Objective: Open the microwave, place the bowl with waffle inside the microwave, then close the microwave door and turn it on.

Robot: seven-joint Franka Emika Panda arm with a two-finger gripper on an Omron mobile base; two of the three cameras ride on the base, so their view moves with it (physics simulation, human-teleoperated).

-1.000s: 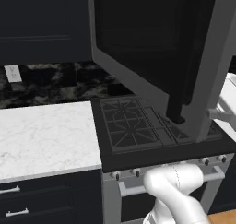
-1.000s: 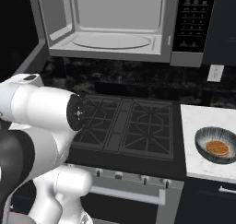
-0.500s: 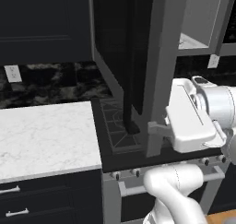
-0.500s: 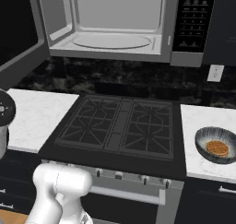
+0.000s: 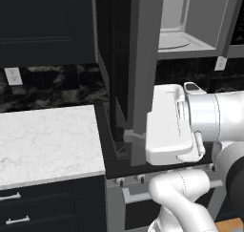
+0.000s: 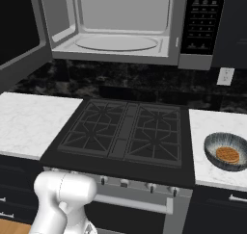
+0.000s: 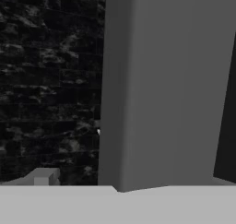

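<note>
The microwave hangs open above the stove, its white turntable bare. The microwave door is swung far out to the left and shows edge-on in the left base view; its dark glass is also at the left edge. My gripper is open at the door's lower grey edge. In the hand view that grey edge looms right in front, with one fingertip low on the left. The dark grey bowl with the golden waffle sits on the right counter, away from the gripper.
A black gas stove lies under the microwave, with knobs along its front. White marble counters flank it on the left and on the right. The microwave's control panel is on its right side. Dark cabinets surround everything.
The door has swung further open, from slanted to edge-on in the left base view. My forearm has left the right base view, and the hand has come up beside the door's lower edge.
</note>
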